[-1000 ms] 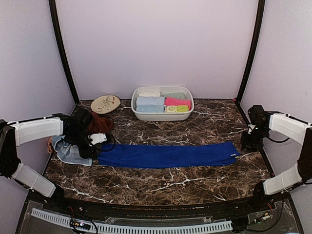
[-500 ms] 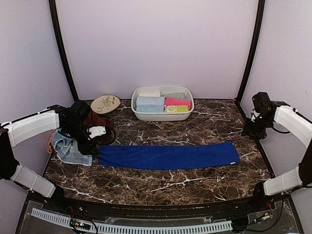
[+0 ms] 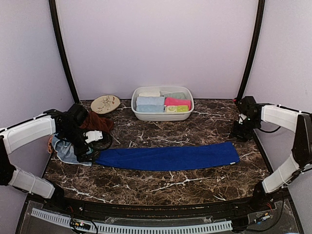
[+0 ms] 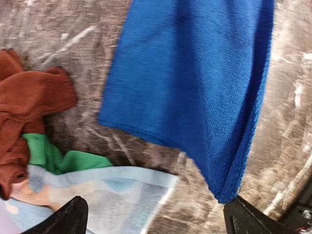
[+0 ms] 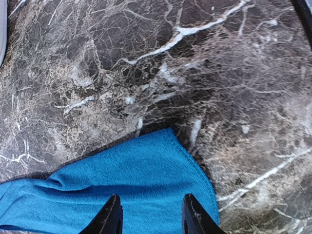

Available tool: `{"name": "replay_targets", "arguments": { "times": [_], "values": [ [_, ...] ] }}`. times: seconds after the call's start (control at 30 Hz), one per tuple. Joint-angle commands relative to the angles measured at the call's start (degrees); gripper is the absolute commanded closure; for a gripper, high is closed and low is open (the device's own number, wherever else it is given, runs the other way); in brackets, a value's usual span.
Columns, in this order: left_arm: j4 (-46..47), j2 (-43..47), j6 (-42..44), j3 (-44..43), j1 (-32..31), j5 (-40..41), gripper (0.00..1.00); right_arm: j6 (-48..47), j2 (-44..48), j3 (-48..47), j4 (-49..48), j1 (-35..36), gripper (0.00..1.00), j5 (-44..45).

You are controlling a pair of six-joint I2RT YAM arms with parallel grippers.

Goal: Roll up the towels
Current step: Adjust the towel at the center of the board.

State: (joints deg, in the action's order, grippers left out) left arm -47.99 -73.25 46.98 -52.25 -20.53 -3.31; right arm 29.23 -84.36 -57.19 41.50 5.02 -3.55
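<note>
The marble table [image 3: 195, 185] carries the royal blue towel [image 3: 168, 156], stretched flat in a long strip from left to right, nearer than the white tub [image 3: 162, 117] of folded towels [image 3: 151, 103]. Its left end lies just beside the loose heap [image 3: 66, 151] at the left. A roll begun there could, I judge, drag a neighbouring cloth in, and a crooked first fold would likely make the roll coil into a cone.

The left gripper [image 4: 158, 214] stands spread wide, grasping nothing. The right gripper [image 5: 152, 217] is parted too, above the towel's right end with nothing pinched.

Only the overhead view gives the whole strip and both arms. Only the left wrist view shows a green towel [image 4: 53, 156] tucked between the rust-brown towel [image 4: 29, 102] and the pale blue towel [image 4: 107, 190], and the blue end running at a slant. The right wrist view shows the right corner lying flat.
</note>
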Motion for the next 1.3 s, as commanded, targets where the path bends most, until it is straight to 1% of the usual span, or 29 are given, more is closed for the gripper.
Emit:
{"name": "replay_targets", "arguments": {
  "times": [0.0, 0.03, 0.13, 0.23, 0.3, 0.37, 0.43, 0.5, 0.57, 0.63, 0.7, 0.8, 0.87, 1.0, 1.27],
  "values": [
    [16.6, 3.0, 0.8, 7.1, -0.4, 11.8, 0.01, 1.2, -2.7, 2.1, -6.4, 1.2, 0.59, -3.8],
    [20.5, 2.5, 0.4, 8.4, -0.3, 12.9, 0.01, 1.4, -3.6, 2.6, -7.3, 1.6, 0.59, -4.4],
    [26.1, 0.5, -2.1, 11.4, -0.5, 11.2, 0.01, 2.3, -5.8, 3.6, -9.5, 3.2, 0.59, -5.3],
    [30.8, -0.5, -3.1, 13.5, -1.0, 11.2, 0.01, 2.9, -5.9, 2.6, -8.9, 4.7, 0.60, -3.0],
    [29.8, -0.3, -4.0, 12.6, -1.0, 10.0, 0.01, 3.5, -4.3, 1.0, -8.0, 5.9, 0.60, -0.6],
    [26.9, 0.8, -3.7, 11.5, -1.0, 7.3, 0.02, 4.6, -3.4, -1.6, -7.5, 7.6, 0.59, -0.8],
    [23.3, 3.3, -2.4, 11.3, -1.0, 2.3, 0.01, 6.5, -4.1, -4.7, -8.5, 11.8, 0.58, -2.4],
    [20.2, 6.3, -0.7, 11.9, -0.9, -2.7, 0.01, 9.3, -7.1, -8.2, -10.2, 17.0, 0.58, -4.7],
    [18.2, 7.1, -0.3, 12.4, -1.0, -5.2, 0.01, 12.3, -10.7, -11.1, -13.9, 21.9, 0.58, -7.2],
    [17.9, 6.2, -1.1, 12.9, -1.0, -4.6, 0.01, 15.0, -14.5, -12.5, -18.8, 26.3, 0.58, -9.6],
    [18.3, 5.4, -1.2, 13.8, -1.0, -3.3, 0.01, 16.4, -19.0, -14.8, -20.3, 30.7, 0.58, -10.7],
    [19.1, 4.9, -0.6, 14.8, -1.0, -2.0, 0.01, 18.1, -24.4, -17.1, -21.8, 34.9, 0.59, -11.2],
    [19.0, 4.7, -0.5, 14.6, -1.0, -1.9, 0.01, 19.6, -26.4, -16.6, -23.8, 36.3, 0.59, -11.8],
    [17.9, 4.1, -0.3, 13.7, -1.0, -1.8, 0.01, 21.7, -27.8, -13.7, -27.2, 36.8, 0.59, -12.5],
    [17.7, 3.9, -0.5, 14.0, -1.0, 1.3, 0.01, 22.0, -29.5, -10.6, -27.6, 36.7, 0.61, -10.0]
  ]
}}
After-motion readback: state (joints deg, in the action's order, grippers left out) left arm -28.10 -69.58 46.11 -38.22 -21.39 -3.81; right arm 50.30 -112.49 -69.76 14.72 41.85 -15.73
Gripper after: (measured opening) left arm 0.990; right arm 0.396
